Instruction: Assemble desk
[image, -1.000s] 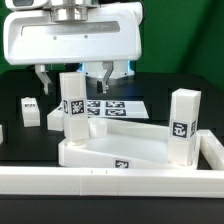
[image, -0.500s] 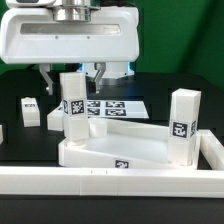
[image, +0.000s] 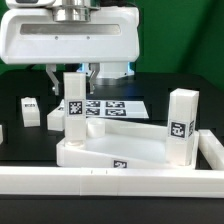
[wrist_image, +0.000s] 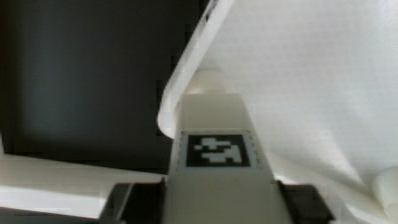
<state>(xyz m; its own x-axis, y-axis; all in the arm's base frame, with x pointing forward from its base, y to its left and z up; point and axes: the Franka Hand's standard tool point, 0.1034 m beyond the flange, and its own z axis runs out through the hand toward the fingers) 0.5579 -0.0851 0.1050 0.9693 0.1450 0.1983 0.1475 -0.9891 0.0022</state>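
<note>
Desk assembly looks about half done. Its large white plastic rectangular slab (image: 120, 150), with a raised rim, lies flat on the black table (image: 20, 150), just behind the long white rail (image: 110, 182). Two square white posts stand upright at its corners: the left leg (image: 73, 112) toward the exterior view's left and the right leg (image: 181, 125) toward its right. Whether either is fully seated I cannot tell. The gripper (image: 72, 78) straddles the left leg's top, jaws narrow. In the wrist view its pads (wrist_image: 139, 198) sit flush against that leg (wrist_image: 217, 120), apparently gripping it. Two loose legs (image: 30, 110) lie on the table further left, not yet fitted. The marker board (image: 115, 105) lies behind the slab.
</note>
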